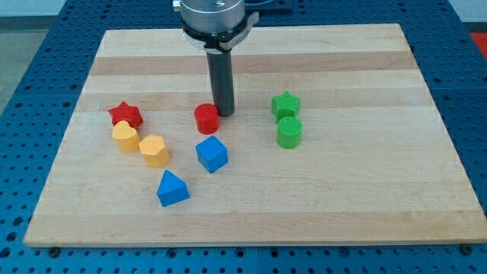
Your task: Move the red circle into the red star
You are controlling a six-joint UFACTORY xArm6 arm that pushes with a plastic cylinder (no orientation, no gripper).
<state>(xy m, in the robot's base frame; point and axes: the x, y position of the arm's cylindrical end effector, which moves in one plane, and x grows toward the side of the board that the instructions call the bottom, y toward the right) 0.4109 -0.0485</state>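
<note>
The red circle [206,119] is a short red cylinder near the board's middle. The red star [125,115] lies at the view's left, well apart from the circle. My tip [224,113] is the lower end of the dark rod that comes down from the view's top. It stands just to the right of the red circle, touching it or nearly so.
A yellow heart-like block [126,137] touches the red star from below, with a yellow hexagon-like block [154,150] beside it. A blue cube [211,154] and a blue triangular block [172,188] lie below the circle. A green star [286,105] and a green cylinder [289,132] are at the right.
</note>
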